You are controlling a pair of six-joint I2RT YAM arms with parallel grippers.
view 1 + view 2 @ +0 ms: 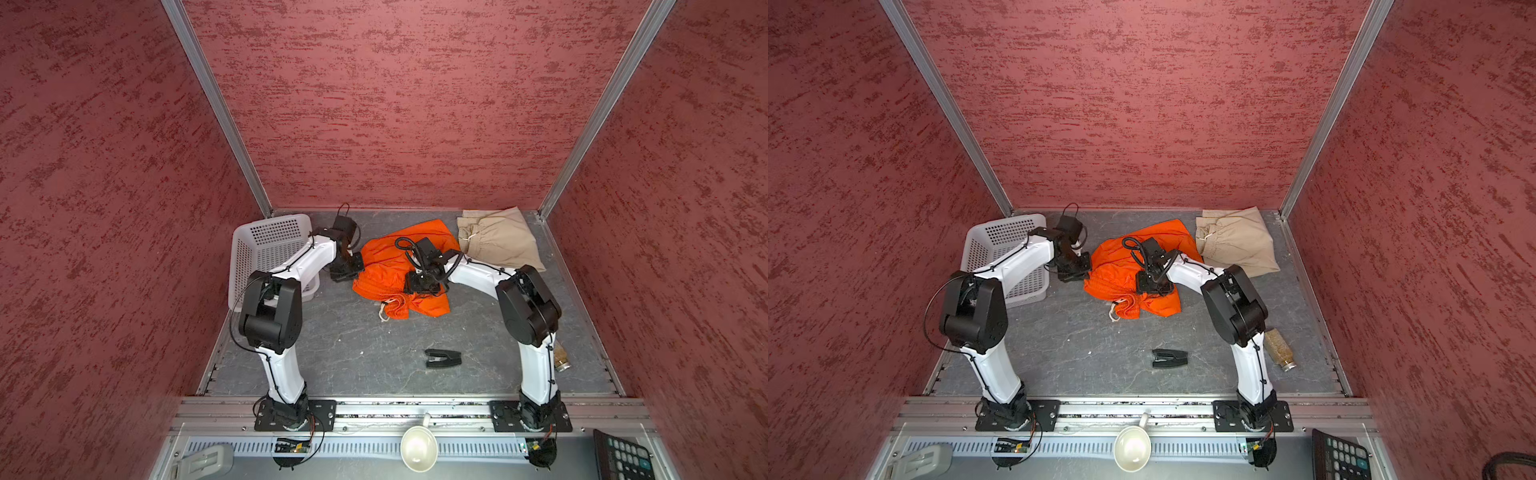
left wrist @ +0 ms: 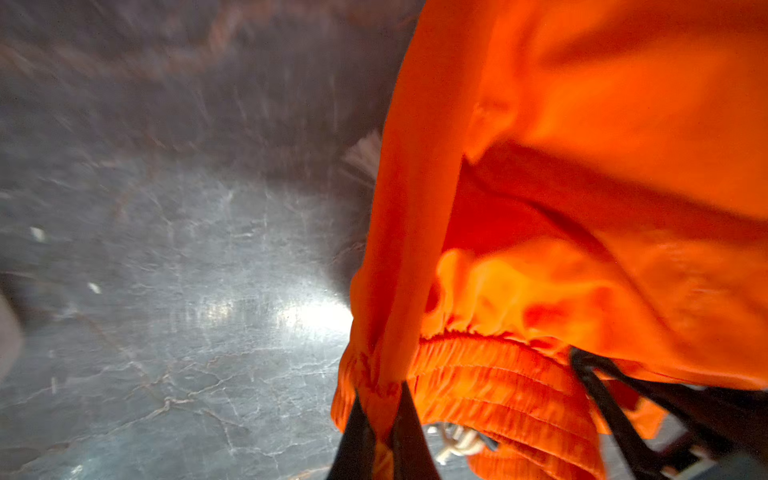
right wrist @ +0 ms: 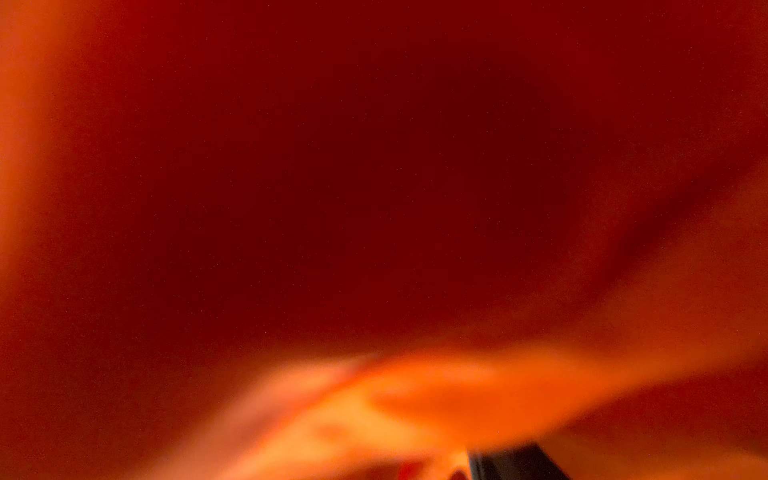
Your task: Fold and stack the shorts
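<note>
Orange shorts [image 1: 386,266] inside closed left tool [image 2: 380,409]; right tool [image 1: 422,289] on them, state unclear.

I can't read any words or numbers here. The calculator [image 1: 1343,457] keys are too small for me.

Orange shorts [image 1: 395,266]: bright, crumpled in a heap, not folded. In the middle of the floor, toward the back. Bunched stretchy waist on the near side, with a white string [image 1: 383,312] poking out onto the floor. Pinched at the waist edge on the left side.

Beige shorts [image 1: 498,243]: folded flat in the far right corner, just beside the orange pair. Touching or not, hard to tell.
</note>
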